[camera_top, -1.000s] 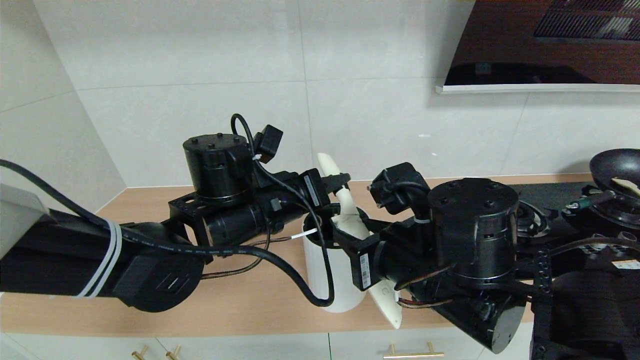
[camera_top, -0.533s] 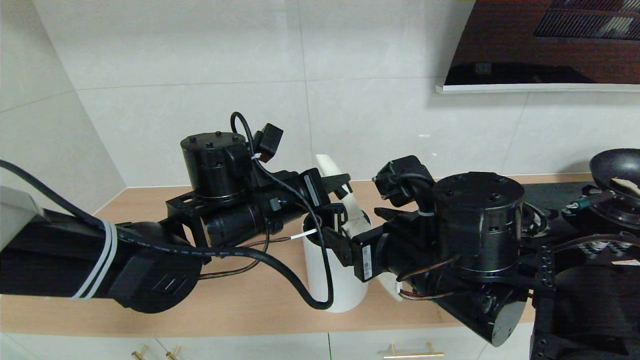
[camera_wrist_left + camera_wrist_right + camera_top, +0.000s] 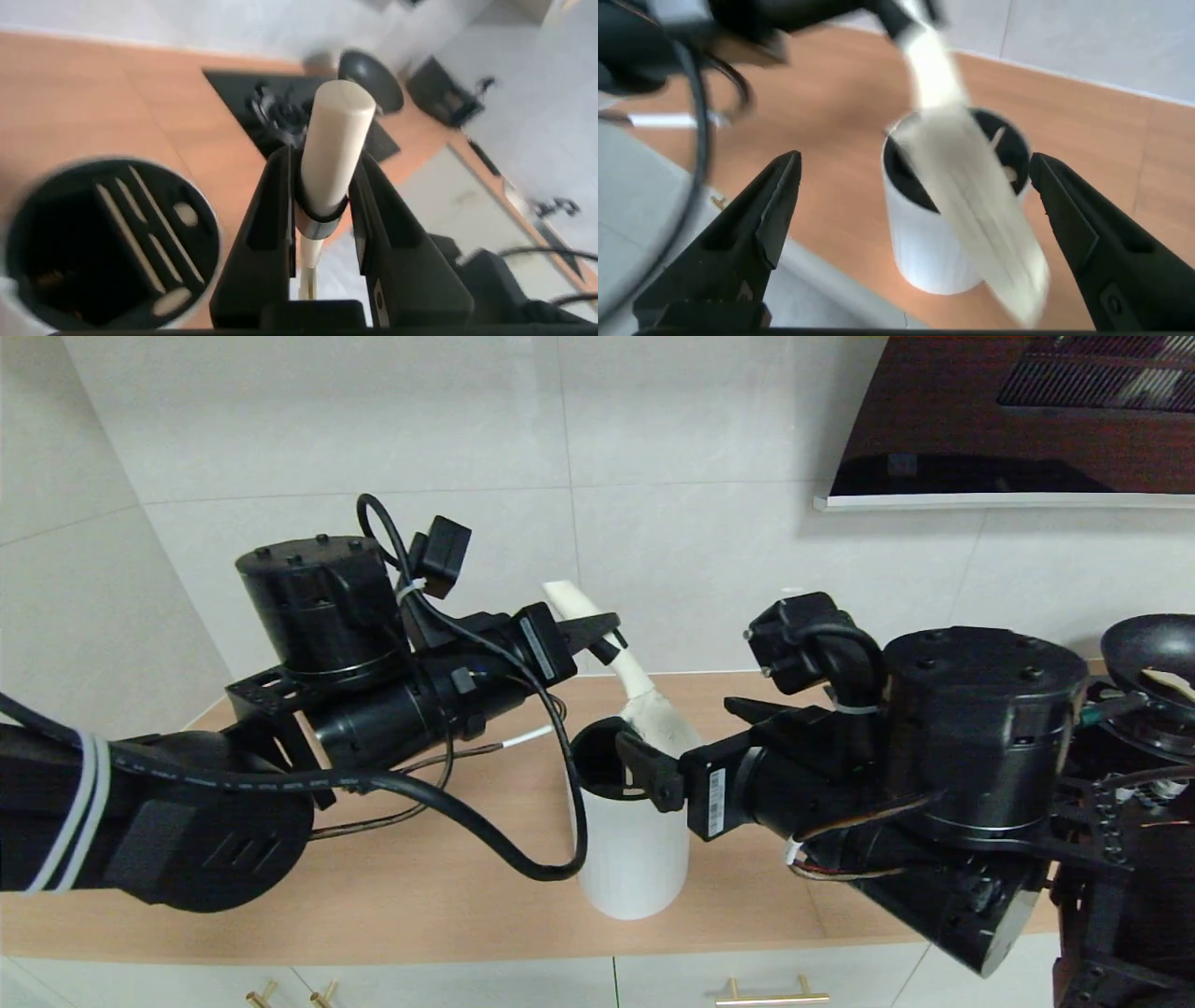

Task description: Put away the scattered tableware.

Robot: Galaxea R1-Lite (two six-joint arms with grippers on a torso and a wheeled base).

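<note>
The white holder (image 3: 630, 845) stands near the front edge of the wooden worktop (image 3: 439, 896), with bare board to its left and the tiled wall (image 3: 709, 551) well behind; the hob (image 3: 248, 89) and a black pan (image 3: 1148, 644) lie off to the right. The left gripper (image 3: 597, 635) is clamped on the handle of the cream knife (image 3: 644, 709), which slants down to the holder's dark rim; the right gripper (image 3: 681, 742) is spread wide, one finger on either side of the holder and touching neither it nor the blade. The right gripper covers the blade's lower end, so whether it is inside the holder cannot be told; pale slots show in the holder's divided well.
</note>
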